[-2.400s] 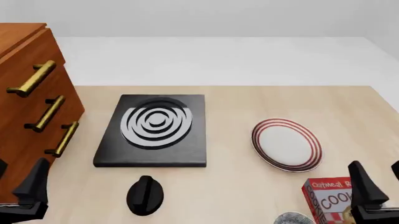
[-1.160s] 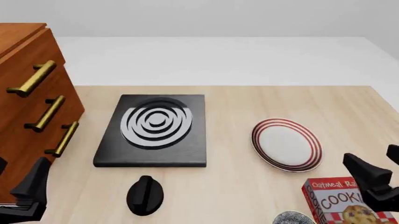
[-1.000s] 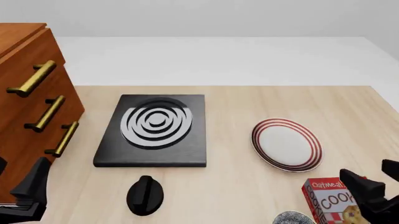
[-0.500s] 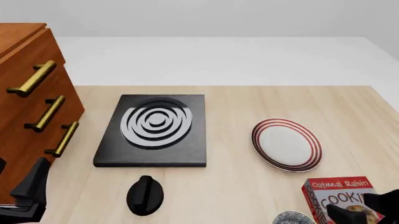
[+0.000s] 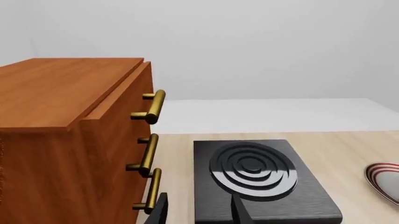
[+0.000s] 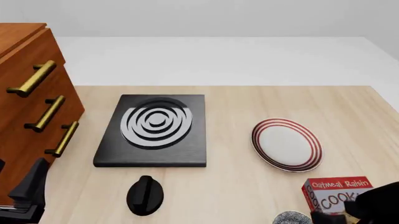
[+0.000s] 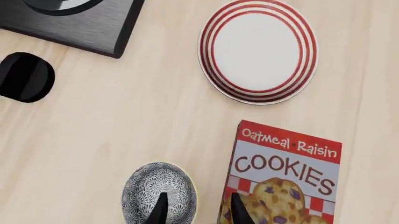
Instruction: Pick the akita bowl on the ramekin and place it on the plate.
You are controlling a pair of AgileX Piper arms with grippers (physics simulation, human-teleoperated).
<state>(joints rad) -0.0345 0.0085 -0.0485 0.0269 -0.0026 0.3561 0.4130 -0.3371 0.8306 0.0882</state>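
The akita bowl [image 7: 159, 192], grey-and-white speckled with a pale rim, stands near the table's front edge beside a cookie box; only its top shows in the front view [image 6: 292, 218]. The ramekin is hidden. The plate [image 6: 287, 144], white with red rings, lies empty farther back on the right [image 7: 257, 51]. My right gripper [image 7: 196, 209] hangs open above the bowl, looking down. One finger is over the bowl and the other over the box's edge. My left gripper [image 5: 199, 212] is open and holds nothing, low at the front left by the cabinet.
A red Oatmeal Raisin cookie box [image 6: 337, 193] lies right of the bowl. A black burner [image 6: 154, 128] with white rings sits mid-table, with a black knob [image 6: 145, 195] in front of it. A wooden drawer cabinet [image 6: 31, 102] with brass handles fills the left side.
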